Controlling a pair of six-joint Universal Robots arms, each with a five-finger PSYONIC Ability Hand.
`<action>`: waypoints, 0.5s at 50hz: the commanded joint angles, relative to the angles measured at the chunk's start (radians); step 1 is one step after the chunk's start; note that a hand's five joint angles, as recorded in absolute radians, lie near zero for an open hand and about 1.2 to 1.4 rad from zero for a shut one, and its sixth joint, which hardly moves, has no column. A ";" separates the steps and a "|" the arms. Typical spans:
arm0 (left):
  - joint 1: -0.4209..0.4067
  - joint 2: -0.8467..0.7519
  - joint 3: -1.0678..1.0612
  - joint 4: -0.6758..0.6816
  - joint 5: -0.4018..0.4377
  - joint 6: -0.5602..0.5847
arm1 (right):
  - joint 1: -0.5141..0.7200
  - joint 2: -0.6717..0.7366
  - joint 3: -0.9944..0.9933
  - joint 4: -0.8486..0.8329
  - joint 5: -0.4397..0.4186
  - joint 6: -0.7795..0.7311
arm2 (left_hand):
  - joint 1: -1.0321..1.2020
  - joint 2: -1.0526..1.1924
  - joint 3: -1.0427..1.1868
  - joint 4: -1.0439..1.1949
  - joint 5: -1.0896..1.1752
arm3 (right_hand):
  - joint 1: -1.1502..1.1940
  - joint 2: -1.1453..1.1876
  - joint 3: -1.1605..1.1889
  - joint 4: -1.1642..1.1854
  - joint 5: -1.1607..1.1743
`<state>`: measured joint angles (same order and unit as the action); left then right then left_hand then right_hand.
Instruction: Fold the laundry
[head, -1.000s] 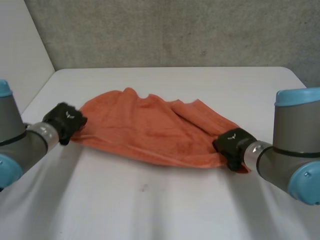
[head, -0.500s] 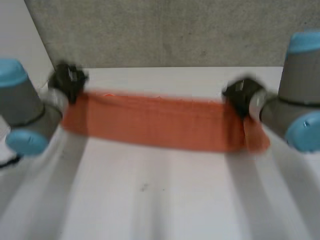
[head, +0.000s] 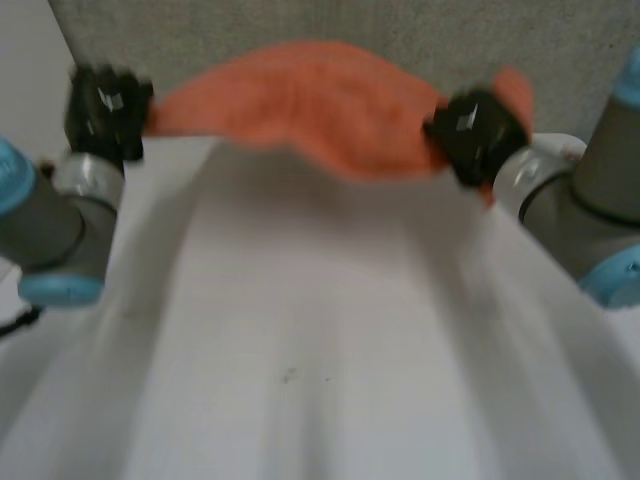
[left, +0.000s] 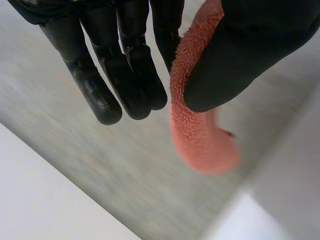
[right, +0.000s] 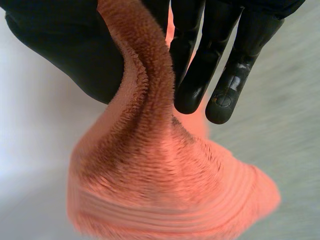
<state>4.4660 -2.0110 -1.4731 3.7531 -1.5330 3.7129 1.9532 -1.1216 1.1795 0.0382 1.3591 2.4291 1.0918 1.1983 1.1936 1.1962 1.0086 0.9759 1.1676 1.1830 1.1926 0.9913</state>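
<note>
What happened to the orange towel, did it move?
Yes. The orange towel rose off the white table toward the grey wall, pinched at its ends by the left hand and right hand.

Cloth (head: 310, 100) held in the air over the far end of the table (head: 330, 350).

The left hand (head: 105, 105) is at the cloth's left end and the right hand (head: 475, 130) at its right end, each pinching its end between thumb and fingers. The cloth stretches between them and billows upward in an arch, apparently not touching the table, though the blur leaves that unsure. The wall (head: 300, 25) stands behind the cloth, and the arms come in from the table's two sides.
</note>
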 joint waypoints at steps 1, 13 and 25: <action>0.001 -0.049 -0.193 -0.006 0.001 -0.057 | 0.000 0.161 0.109 0.069 -0.011 -0.022 | 0.304 0.198 0.203 0.200 0.213 | 0.420 0.229 0.213 0.204 0.230; 0.029 0.006 -0.300 -0.015 0.004 -0.068 | -0.060 0.220 0.192 0.063 0.012 0.015 | 0.304 0.198 0.203 0.200 0.213 | -0.374 -0.566 -0.581 -0.591 -0.564; 0.093 0.058 -0.319 -0.015 0.005 -0.070 | -0.155 -0.038 0.457 -0.093 0.021 0.373 | 0.304 0.198 0.203 0.200 0.213 | -0.506 -0.698 -0.713 -0.723 -0.696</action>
<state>4.5350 -1.9605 -1.7912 3.7381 -1.5281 3.6456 1.8418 -1.0074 1.4776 0.0522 1.3850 2.6030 1.0919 1.1987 1.1937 1.1962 1.0086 0.3896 0.4452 0.4406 0.4349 0.2593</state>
